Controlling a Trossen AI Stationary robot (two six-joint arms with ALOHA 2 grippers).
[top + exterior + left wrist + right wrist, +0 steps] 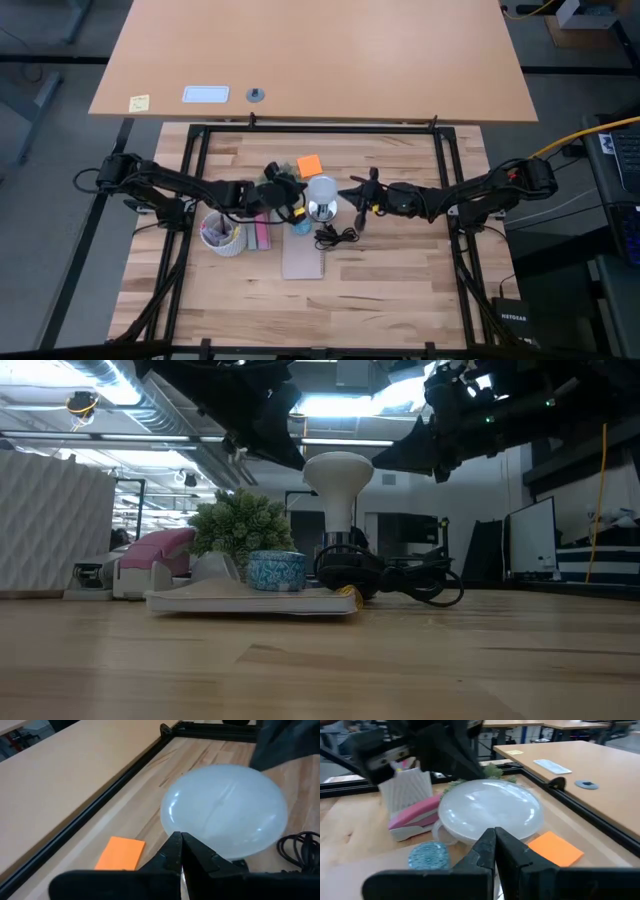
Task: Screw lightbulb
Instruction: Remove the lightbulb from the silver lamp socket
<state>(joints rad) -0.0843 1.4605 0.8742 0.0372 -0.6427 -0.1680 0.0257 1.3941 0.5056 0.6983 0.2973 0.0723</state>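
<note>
The lightbulb (338, 472) stands upright near the table's middle, frosted globe (322, 188) up and neck down in the shiny silver socket (322, 210). The socket's black cord (405, 582) lies coiled beside it. My left gripper (296, 200) is shut at the globe's left side, and its tips (180, 840) stand right before the globe. My right gripper (347, 195) is shut at the globe's right side, its tips (494, 835) likewise close before the globe (490, 810). My left gripper brings its shut fingertips to the left side of the globe (308, 468), slanting down from the table's left; I cannot tell whether they touch it. My right gripper brings its shut fingertips to the right side of the globe (370, 468), nearly level from the table's right; here too I cannot tell whether they touch.
An orange sticky pad (309, 163) lies just behind the bulb. A notebook (303, 262), a blue tape roll (275, 570), a pink stapler (155, 555), a white ribbed cup (222, 235) and a small green plant (240, 525) crowd the near left. A black frame (320, 128) borders the table.
</note>
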